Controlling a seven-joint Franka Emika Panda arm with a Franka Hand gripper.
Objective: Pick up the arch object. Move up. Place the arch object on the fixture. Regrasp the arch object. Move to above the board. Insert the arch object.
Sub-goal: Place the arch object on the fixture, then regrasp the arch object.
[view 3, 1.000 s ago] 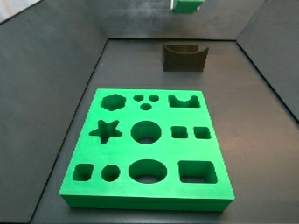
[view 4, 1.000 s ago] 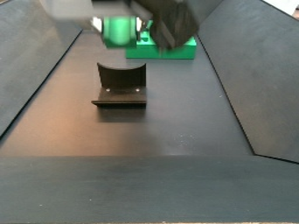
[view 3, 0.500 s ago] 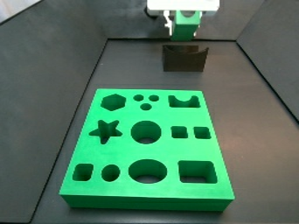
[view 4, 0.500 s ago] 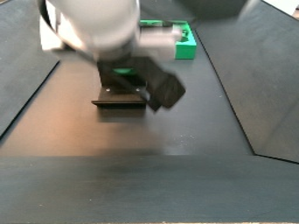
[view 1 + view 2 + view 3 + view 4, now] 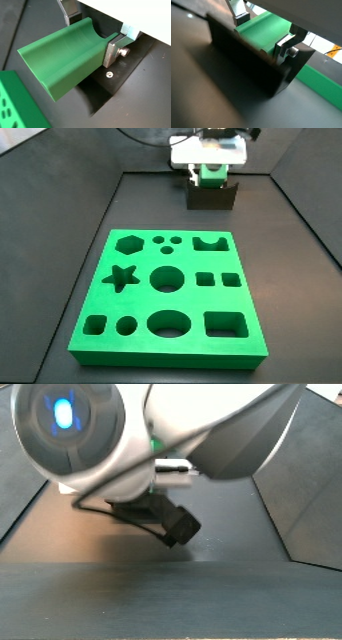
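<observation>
Currently: gripper point(image 5: 93, 37) closed on the arch point(image 5: 63, 57), silver finger plates pressed to its two sides, notch face turned up toward the wrist, as seen in a wrist view. In a side view the gripper point(image 5: 210, 172) sits low at the far end of the surface, directly over the fixture point(image 5: 211, 197).

Arch: held, not yet released. In a wrist view the arch point(image 5: 261, 30) lies just behind and above the dark wall of the fixture point(image 5: 251, 62); whether it already touches the U-shaped dip cannot be told.

Step in hand, judged: placing the arch on the fixture. Pick-up and lift look done. Next move likely calls for a short straight descent until the arch seats in the dip, then opening the jaws and rising away.

Board point(image 5: 167, 293): bright green slab, near end of the surface, well apart from the gripper; cut-outs all vacant, arch slot at its far right corner.

Remaining side view: blocked mostly by the arm; only a sliver of green shows.
</observation>
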